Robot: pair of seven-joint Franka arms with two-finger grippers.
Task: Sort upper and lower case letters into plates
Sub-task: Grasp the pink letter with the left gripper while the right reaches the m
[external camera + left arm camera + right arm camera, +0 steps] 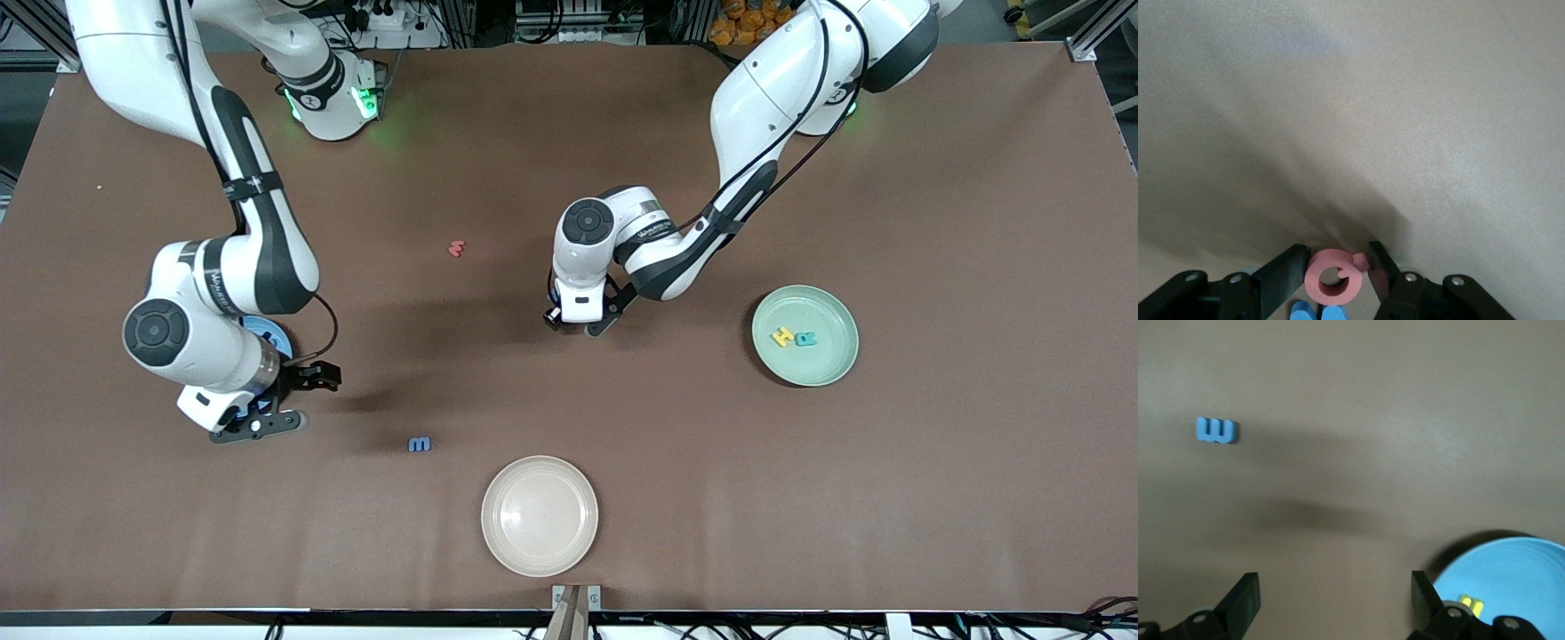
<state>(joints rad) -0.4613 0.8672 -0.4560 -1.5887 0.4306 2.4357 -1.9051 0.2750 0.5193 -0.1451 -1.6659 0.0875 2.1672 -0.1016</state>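
Note:
My left gripper (576, 325) is low over the middle of the table. In the left wrist view it (1335, 273) is shut on a pink ring-shaped letter (1333, 277), which the front view hides. My right gripper (298, 400) hangs open and empty over the table beside the sky blue plate (271, 335), most of which is under that arm. That plate (1518, 577) holds a yellow letter (1471, 605). The mint green plate (805, 335) holds a yellow H (781, 336) and a teal letter (805, 339). A blue letter (420, 444) and a red letter (456, 248) lie loose on the table.
A cream-white plate (540, 516) sits empty near the table's front edge. A small blue piece (1318, 312) shows beside the pink letter at the picture's edge. The blue letter (1217, 431) lies well clear of the right gripper's fingers (1245, 600).

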